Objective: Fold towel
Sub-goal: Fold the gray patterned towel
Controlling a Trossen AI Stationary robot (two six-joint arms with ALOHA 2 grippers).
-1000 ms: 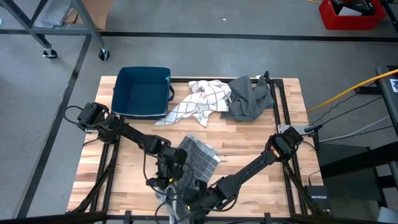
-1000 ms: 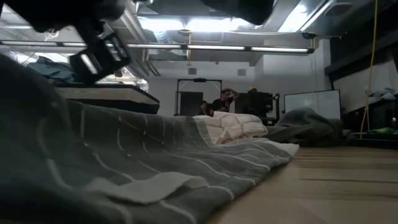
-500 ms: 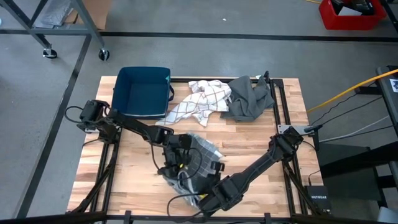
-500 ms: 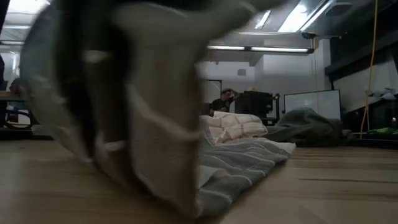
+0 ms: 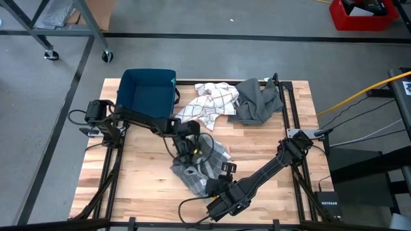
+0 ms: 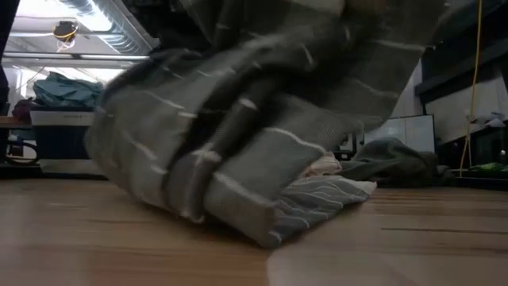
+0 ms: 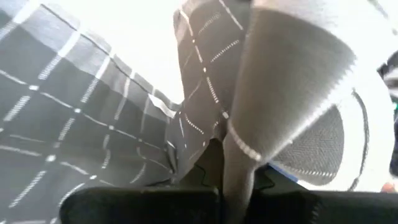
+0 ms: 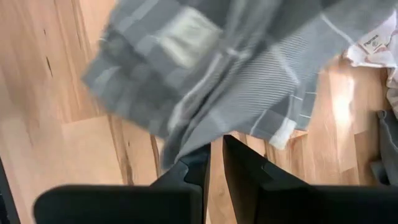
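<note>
The towel (image 5: pixel 200 163) being handled is grey, crossed by thin white lines in a windowpane check, with a finely striped paler band along its edge (image 8: pixel 273 81) and a small white label (image 8: pixel 373 43). Farther back lies a white cloth (image 5: pixel 209 102) with a dark grid pattern, and to its right a plain dark grey cloth (image 5: pixel 257 102). The bin (image 5: pixel 148 95) at the far left is dark blue. The table (image 5: pixel 257 144) is light wood planks, framed in black.
</note>
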